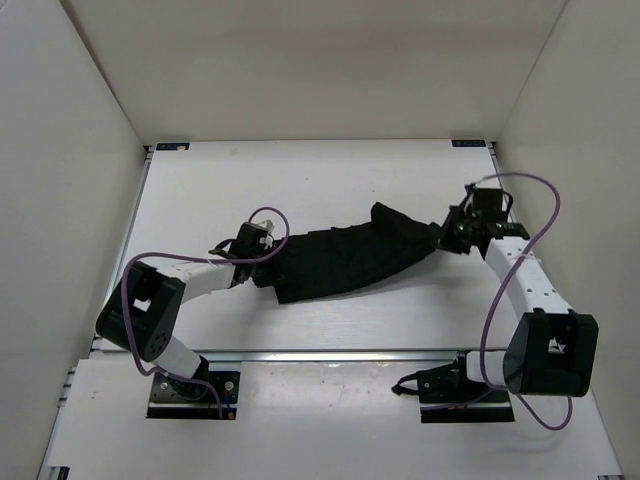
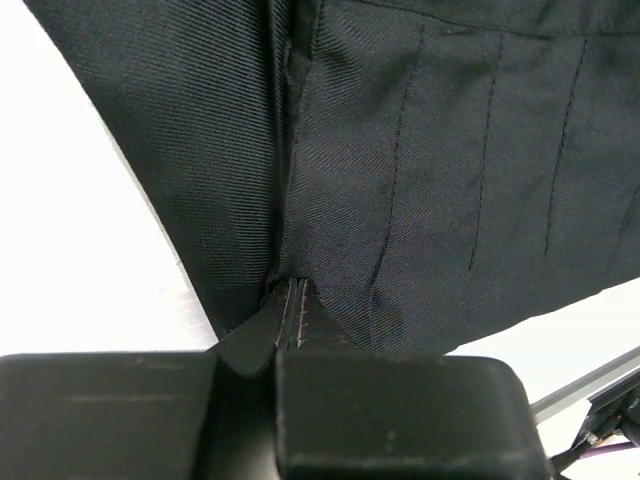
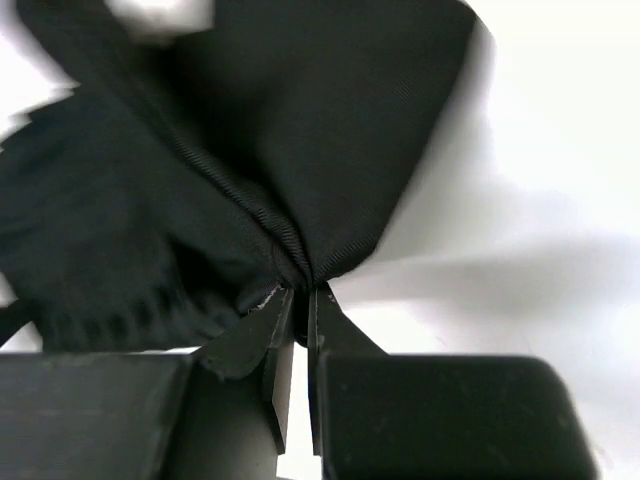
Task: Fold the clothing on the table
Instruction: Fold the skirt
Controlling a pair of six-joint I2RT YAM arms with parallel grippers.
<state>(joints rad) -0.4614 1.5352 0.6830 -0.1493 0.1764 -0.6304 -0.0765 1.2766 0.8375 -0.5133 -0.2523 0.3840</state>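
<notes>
Both ends pinched: black pleated fabric garment (image 1: 345, 262) lies stretched across the middle of the flat white table (image 1: 300, 180).
Left gripper (image 2: 290, 312) is clamped on a seamed edge; right gripper (image 3: 298, 298) nips a bunched corner. Cloth looks light, limp and matte, so it will likely sag. Best held at hems or corners, not mid-pleat.

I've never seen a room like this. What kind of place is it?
Probably a robot testing booth, not a home: plain white walls box in a white table, and two robot arms are bolted at its edge, the left pincer and right pincer both pinching the clothing.
</notes>
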